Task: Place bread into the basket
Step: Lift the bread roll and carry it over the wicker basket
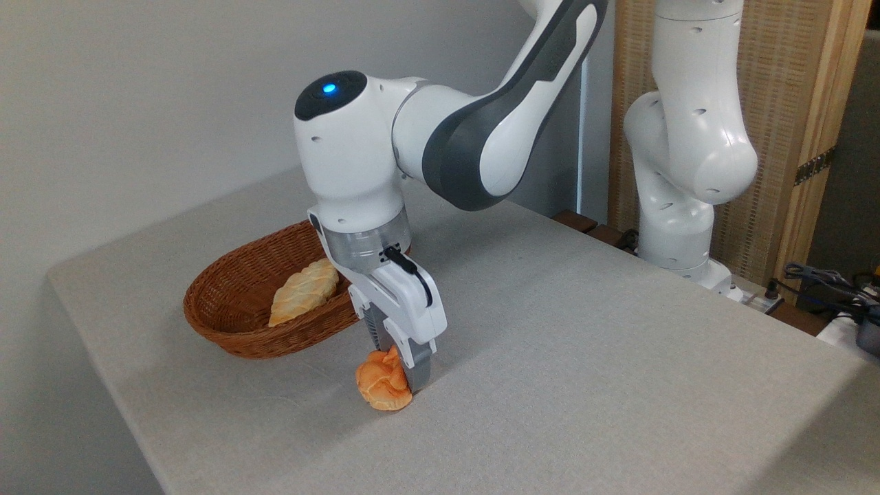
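tool (pixel 397 371) gripping bread (pixel 382 386) on table (pixel 584 357) | basket (pixel 234 302) just beside | no legible writing

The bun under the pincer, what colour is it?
Orange-golden with paler creases; the bun shows in the fixed camera view, on the table in front of the basket.

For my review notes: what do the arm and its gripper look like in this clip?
The arm is glossy white with dark grey joint covers, small round holes in the shell, and a black cap with a blue light. A silver-grey ring sits at the wrist. The gripper has a white body, a short black cable along it, and grey fingers.
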Controlling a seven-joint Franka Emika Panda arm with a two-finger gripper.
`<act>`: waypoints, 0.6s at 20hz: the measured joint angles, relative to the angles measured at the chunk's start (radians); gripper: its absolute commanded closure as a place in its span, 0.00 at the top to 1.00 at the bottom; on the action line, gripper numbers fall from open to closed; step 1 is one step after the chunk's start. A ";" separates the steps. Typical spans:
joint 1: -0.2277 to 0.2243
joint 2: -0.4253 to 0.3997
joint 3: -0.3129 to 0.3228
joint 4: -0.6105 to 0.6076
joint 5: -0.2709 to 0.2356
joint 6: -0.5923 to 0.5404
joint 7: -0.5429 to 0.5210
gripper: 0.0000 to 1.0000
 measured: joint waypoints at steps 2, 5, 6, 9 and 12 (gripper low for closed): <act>0.000 -0.010 0.002 0.005 0.000 0.000 0.000 0.51; -0.001 -0.032 -0.001 0.027 0.000 0.000 0.001 0.51; -0.003 -0.041 -0.005 0.038 0.000 0.000 0.001 0.51; -0.009 -0.057 -0.043 0.065 -0.013 0.000 -0.011 0.53; -0.015 -0.059 -0.081 0.084 -0.031 0.000 -0.063 0.54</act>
